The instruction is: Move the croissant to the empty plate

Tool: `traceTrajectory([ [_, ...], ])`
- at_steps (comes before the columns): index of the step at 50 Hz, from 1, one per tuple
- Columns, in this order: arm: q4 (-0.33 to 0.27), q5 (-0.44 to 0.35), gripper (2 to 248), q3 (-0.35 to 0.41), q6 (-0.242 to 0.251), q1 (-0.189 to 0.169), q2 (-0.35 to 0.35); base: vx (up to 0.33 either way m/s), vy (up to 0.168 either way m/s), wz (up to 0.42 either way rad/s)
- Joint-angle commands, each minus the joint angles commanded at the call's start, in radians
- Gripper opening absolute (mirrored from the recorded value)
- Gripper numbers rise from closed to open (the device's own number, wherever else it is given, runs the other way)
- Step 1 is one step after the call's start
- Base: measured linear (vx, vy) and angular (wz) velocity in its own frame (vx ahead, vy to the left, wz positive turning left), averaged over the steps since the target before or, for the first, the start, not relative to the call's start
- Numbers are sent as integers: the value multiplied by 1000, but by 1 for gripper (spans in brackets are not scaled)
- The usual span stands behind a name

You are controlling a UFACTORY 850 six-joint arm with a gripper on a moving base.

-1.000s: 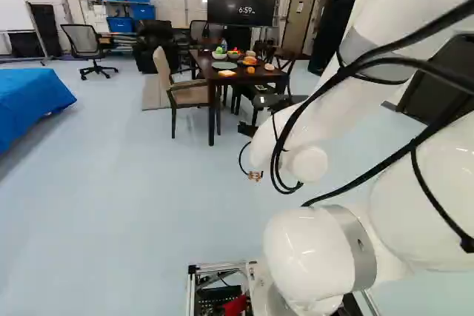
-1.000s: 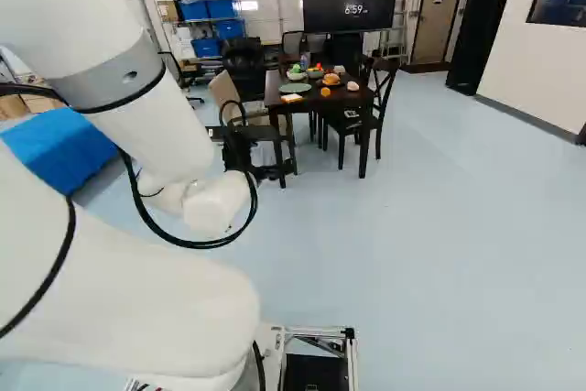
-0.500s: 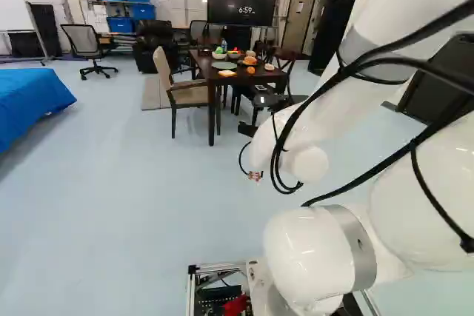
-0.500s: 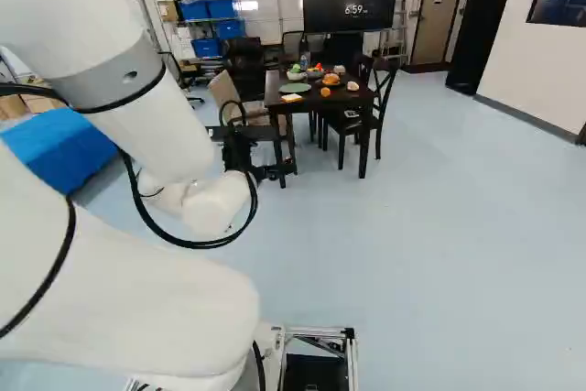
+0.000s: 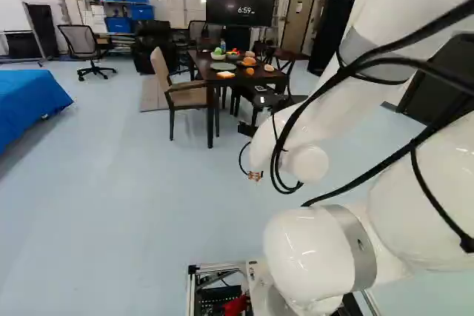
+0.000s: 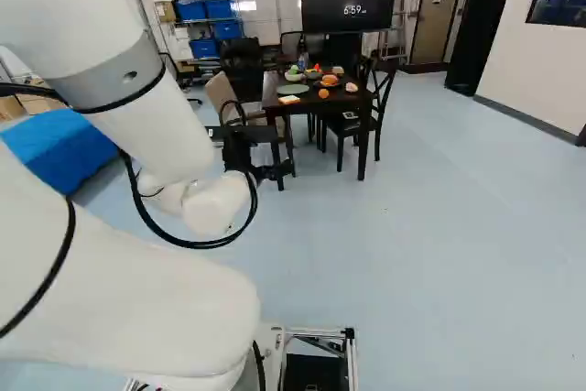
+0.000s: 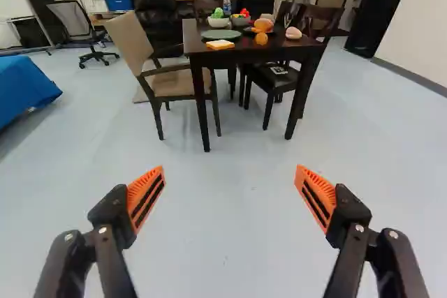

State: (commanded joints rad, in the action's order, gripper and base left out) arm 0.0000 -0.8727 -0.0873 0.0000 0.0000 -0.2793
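Note:
My gripper hangs ahead of the base, short of the dark table. In the wrist view the gripper is open, its orange pads far apart with only floor between them. Ahead of it on the table lies an empty grey-green plate. To the right of that plate, an orange-brown item, possibly the croissant, rests on a dark plate. It is too small to identify surely. A pinkish-tan rounded item sits near the table's right edge.
A bread-like slice and an orange lie near the table's front edge, bowls behind. A beige armchair stands at its left, a dark chair at its right. Far left is a blue-covered surface.
The base has moved slightly: the whole scene sits a little further left in both base views, the table marginally lower. The arm holds its pose against its lowest joint.

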Motion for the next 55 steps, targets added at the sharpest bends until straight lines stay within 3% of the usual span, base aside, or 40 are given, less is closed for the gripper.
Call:
traceTrajectory([
  [55, 0, 0, 247, 0, 0, 0, 0, 213, -16, -18],
])
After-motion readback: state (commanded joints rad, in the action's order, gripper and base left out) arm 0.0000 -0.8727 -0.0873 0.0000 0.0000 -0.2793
